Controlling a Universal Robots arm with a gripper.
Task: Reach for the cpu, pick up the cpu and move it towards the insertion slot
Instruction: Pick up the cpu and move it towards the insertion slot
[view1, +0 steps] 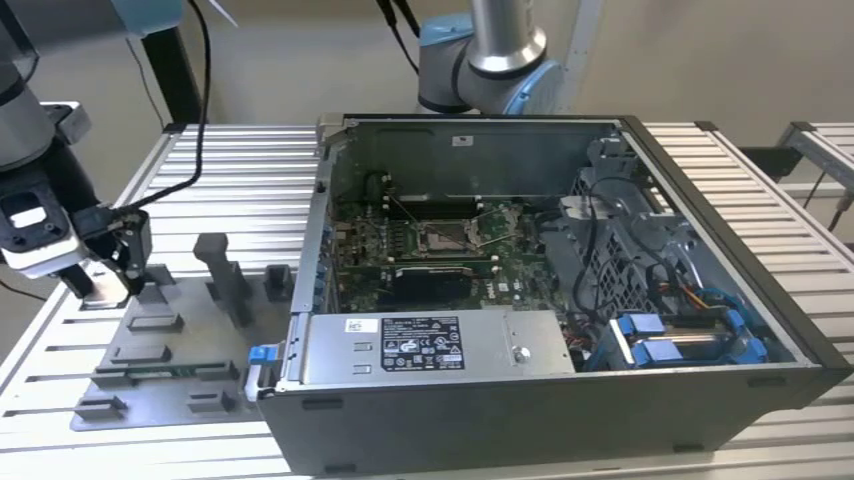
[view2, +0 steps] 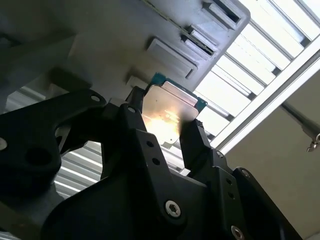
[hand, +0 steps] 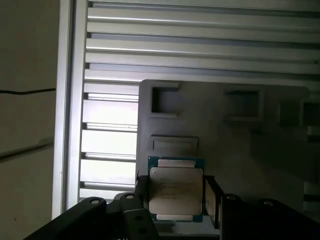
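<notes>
In the second wrist view table slats (view2: 260, 45) glare white, a hotspot marks the cpu (view2: 167, 112), the tool (view2: 164, 131) shadowed.

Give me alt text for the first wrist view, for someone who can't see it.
A silver-topped cpu with a thin green edge sits clamped between two black fingers. Beyond it lies a grey fixture plate with rectangular recesses, resting on a slatted metal table.
</notes>
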